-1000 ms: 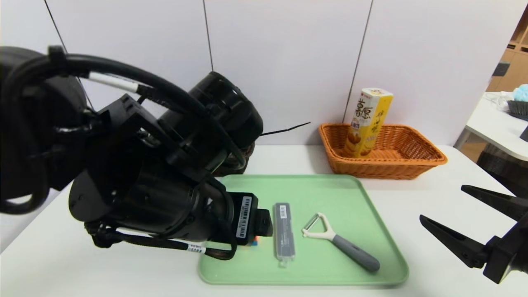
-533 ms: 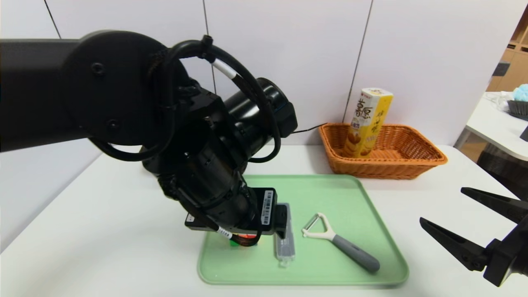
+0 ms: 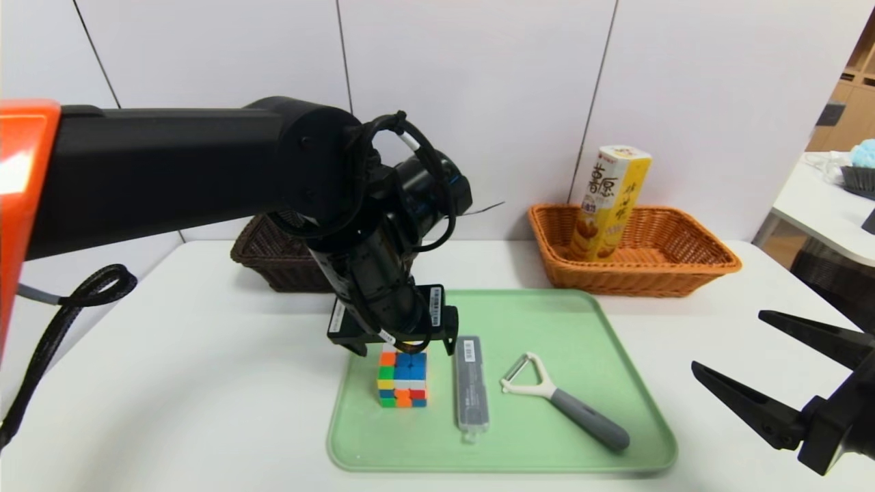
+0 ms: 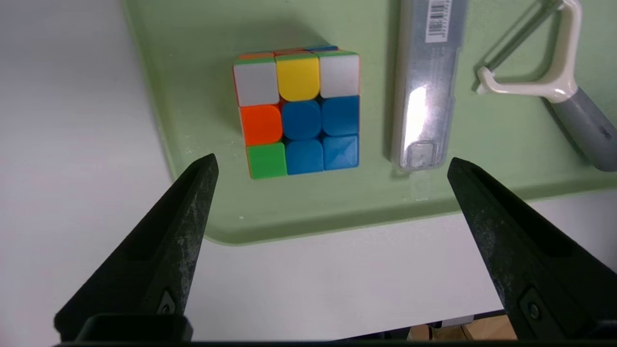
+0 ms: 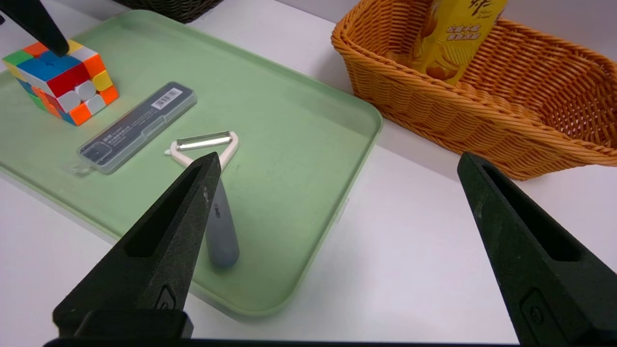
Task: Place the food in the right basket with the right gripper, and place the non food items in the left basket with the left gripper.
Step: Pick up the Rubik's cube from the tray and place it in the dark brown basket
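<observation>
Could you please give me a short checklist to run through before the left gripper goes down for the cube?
1. Left gripper open wide enough for the puzzle cube: ok, the jaws stand well apart.
2. Gripper centred over the cube: not ok; in the left wrist view the cube lies toward one finger.
3. Room beside the cube: cannot tell; the clear plastic case lies close alongside on the green tray.
4. Peeler out of the way: ok, beyond the case.
5. Dark left basket reachable: cannot tell, the arm hides much of it.
6. Right gripper clear: ok, open, off the tray.
</observation>
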